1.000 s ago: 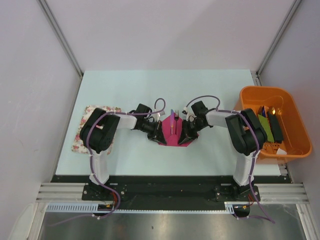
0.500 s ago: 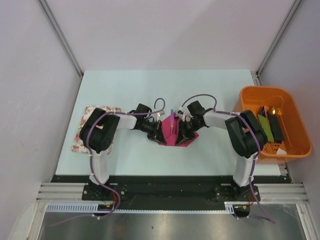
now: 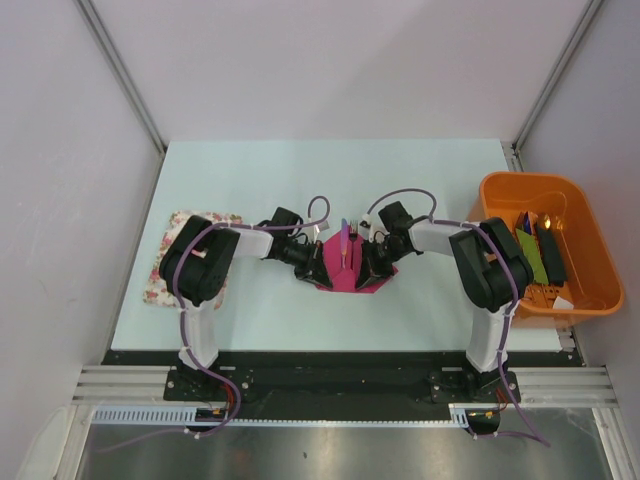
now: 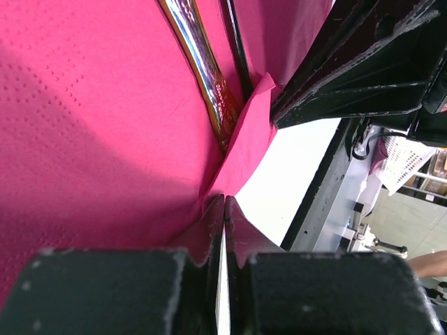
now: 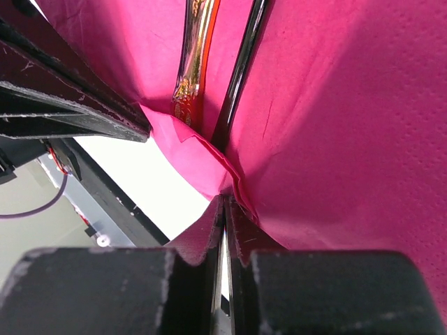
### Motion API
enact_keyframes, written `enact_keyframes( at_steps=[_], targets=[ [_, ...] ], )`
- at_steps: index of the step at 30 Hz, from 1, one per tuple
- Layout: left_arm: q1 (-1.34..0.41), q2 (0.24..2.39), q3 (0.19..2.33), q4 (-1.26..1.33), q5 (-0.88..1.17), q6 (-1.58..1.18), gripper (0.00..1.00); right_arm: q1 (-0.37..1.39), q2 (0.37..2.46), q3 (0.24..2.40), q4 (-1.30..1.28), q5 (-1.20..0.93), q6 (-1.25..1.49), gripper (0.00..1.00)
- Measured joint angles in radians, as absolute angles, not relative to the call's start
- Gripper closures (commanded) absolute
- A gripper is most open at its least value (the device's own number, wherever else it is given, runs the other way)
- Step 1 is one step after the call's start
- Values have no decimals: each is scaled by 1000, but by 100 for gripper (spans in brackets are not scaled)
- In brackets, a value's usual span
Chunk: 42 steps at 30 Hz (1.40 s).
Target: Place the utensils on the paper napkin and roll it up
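Observation:
The magenta-pink paper napkin (image 3: 347, 274) lies at the table's middle with the utensils (image 3: 344, 244) on it, one purple. My left gripper (image 3: 316, 258) is shut on the napkin's near edge and my right gripper (image 3: 372, 260) is shut on the same edge, which is lifted. In the left wrist view the gripper (image 4: 224, 201) pinches the napkin (image 4: 91, 139), with a shiny utensil (image 4: 202, 66) and a dark one in the fold. In the right wrist view the gripper (image 5: 225, 201) pinches the napkin (image 5: 342, 125) beside a shiny utensil (image 5: 193, 56) and a dark utensil (image 5: 241, 70).
A floral cloth mat (image 3: 172, 262) lies at the left under my left arm. An orange tub (image 3: 505, 195) with green and black items stands at the right edge. The right gripper's black body (image 4: 363, 63) fills the left wrist view's upper right.
My right gripper has closed on the napkin's near edge. The left gripper holds still.

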<state>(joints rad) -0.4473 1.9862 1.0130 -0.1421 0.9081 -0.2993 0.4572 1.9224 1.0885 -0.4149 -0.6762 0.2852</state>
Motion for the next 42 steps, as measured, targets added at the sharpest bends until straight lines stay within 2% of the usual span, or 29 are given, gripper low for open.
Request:
enact_keyframes(
  at_steps=[17,42],
  targets=[
    [-444,1989,1010,-134,916,-306,97,471,1825,1095,-450,-697,295,91],
    [-443,1989,1008,-129,918,-307,96,476,1902,1094,-451,-708,295,93]
  ],
)
